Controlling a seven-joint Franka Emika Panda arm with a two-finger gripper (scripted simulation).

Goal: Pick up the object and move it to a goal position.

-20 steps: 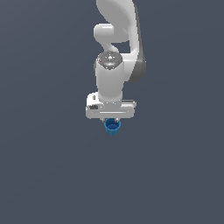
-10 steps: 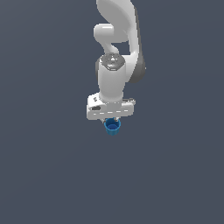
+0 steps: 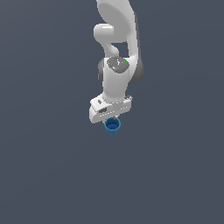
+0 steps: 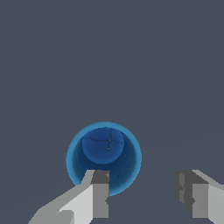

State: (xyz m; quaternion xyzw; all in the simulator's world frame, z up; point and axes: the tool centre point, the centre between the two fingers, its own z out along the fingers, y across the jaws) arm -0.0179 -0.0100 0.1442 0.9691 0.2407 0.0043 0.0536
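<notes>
Standing upright, blue cup (image 4: pixel 103 155), mouth upward

Looking straight down into the blue cup (image 4: pixel 103 155), its hollow inside and rounded bottom in plain sight. Two grey fingers (image 4: pixel 99 196) stand well apart, jaws spread wide. One finger overlaps the cup's near rim; the other sits clear off to the side over bare grey desk (image 4: pixel 144 61).
</notes>
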